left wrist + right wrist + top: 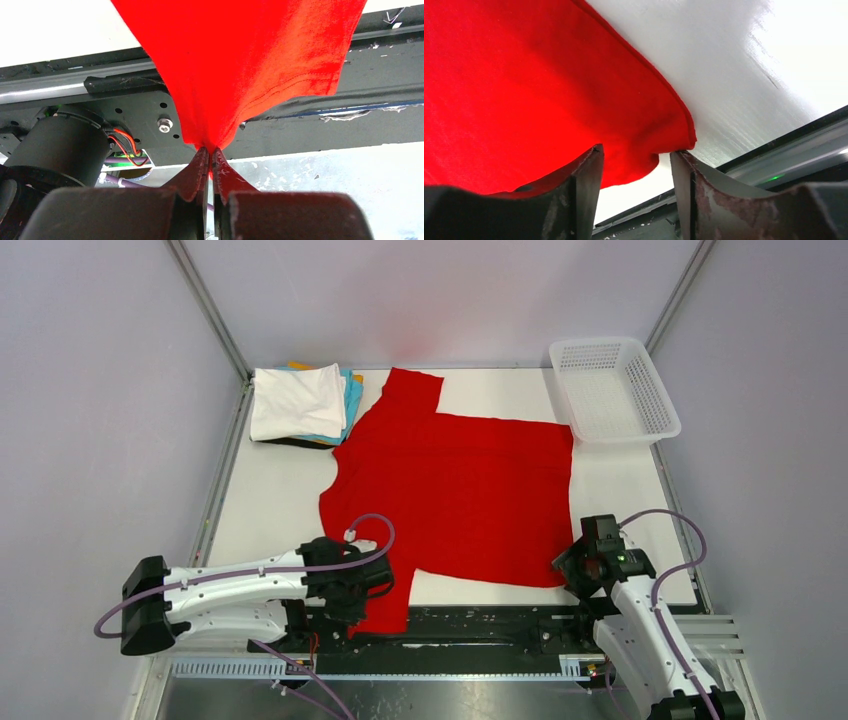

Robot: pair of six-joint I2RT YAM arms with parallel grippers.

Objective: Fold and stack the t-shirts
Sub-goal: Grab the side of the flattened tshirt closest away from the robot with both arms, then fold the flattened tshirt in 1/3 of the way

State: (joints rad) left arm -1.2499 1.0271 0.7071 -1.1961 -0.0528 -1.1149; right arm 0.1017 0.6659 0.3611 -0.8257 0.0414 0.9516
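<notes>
A bright red t-shirt (455, 480) lies spread flat on the white table, one sleeve toward the back, the other hanging over the near edge. My left gripper (372, 580) is shut on the near sleeve; in the left wrist view the red cloth (240, 60) pinches between its closed fingertips (210, 152). My right gripper (578, 558) is open at the shirt's near right corner; in the right wrist view that corner (644, 145) sits between the spread fingers (589, 170). A stack of folded shirts (300, 402), white on top with cyan, orange and dark below, sits at the back left.
A white plastic mesh basket (612, 390) stands at the back right corner. A black rail (480, 625) with the arm bases runs along the near table edge. Grey walls enclose the table on three sides.
</notes>
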